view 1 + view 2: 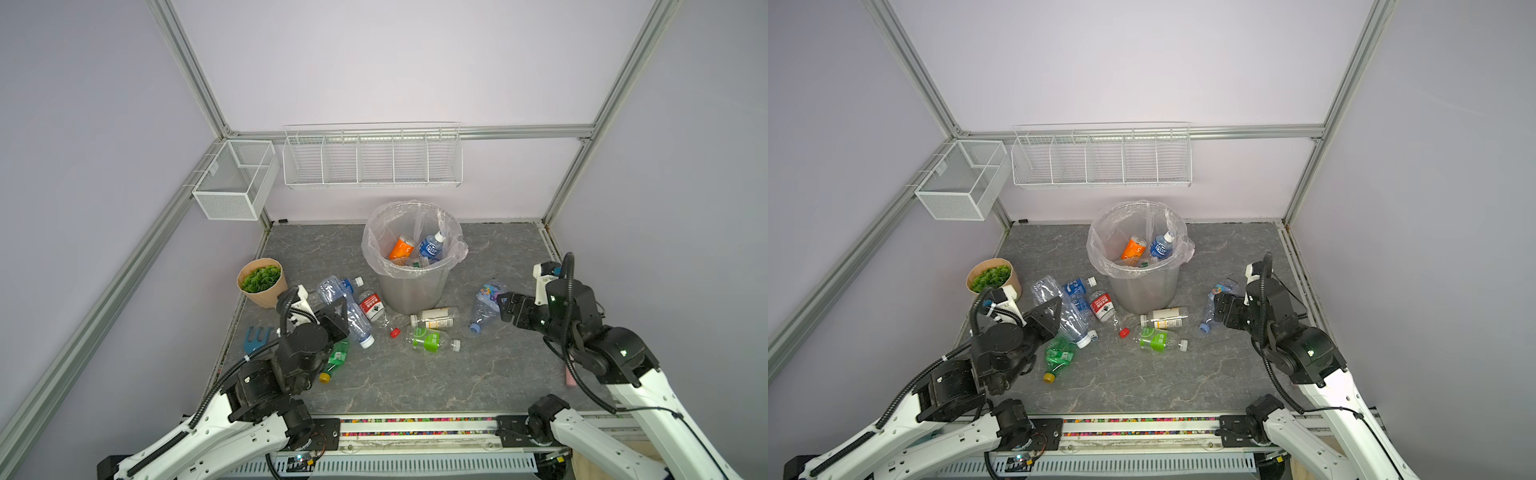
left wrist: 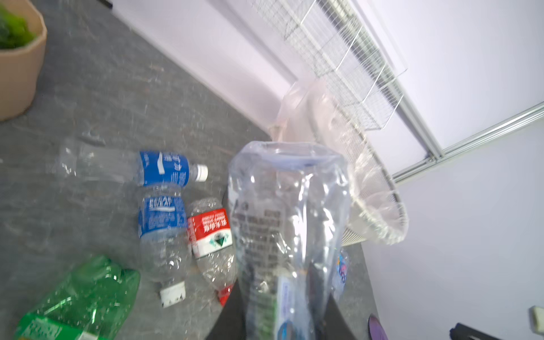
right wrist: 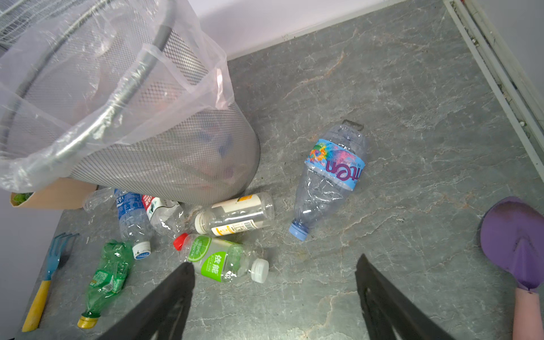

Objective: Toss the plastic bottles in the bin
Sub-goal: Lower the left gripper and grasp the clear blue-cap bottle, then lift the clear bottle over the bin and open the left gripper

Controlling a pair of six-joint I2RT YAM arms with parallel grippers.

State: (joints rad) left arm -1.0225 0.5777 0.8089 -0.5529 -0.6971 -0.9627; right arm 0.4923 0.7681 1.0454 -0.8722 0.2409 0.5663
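Note:
My left gripper (image 1: pixel 337 311) (image 2: pixel 279 297) is shut on a large clear crumpled bottle (image 1: pixel 328 290) (image 2: pixel 288 212), held off the floor left of the bin (image 1: pixel 411 291). The bin is a grey mesh bucket lined with a clear bag, with an orange-label bottle (image 1: pixel 401 248) and a blue-label bottle (image 1: pixel 430 247) inside. Several plastic bottles lie on the floor: two blue-label ones (image 2: pixel 163 172) (image 2: pixel 162 223), a red-label one (image 2: pixel 212 232), a green one (image 1: pixel 337 356), a yellow-label one (image 1: pixel 434 318) and a green-label one (image 1: pixel 430 340). My right gripper (image 1: pixel 503 304) (image 3: pixel 273 265) hangs open over the floor beside a colourful-label bottle (image 3: pixel 331 176).
A tan pot of green leaves (image 1: pixel 262 283) stands at the left, with a blue hand rake (image 1: pixel 255 337) in front of it. A purple trowel (image 3: pixel 515 244) lies at the right. White wire baskets (image 1: pixel 374 162) (image 1: pixel 237 180) hang on the walls.

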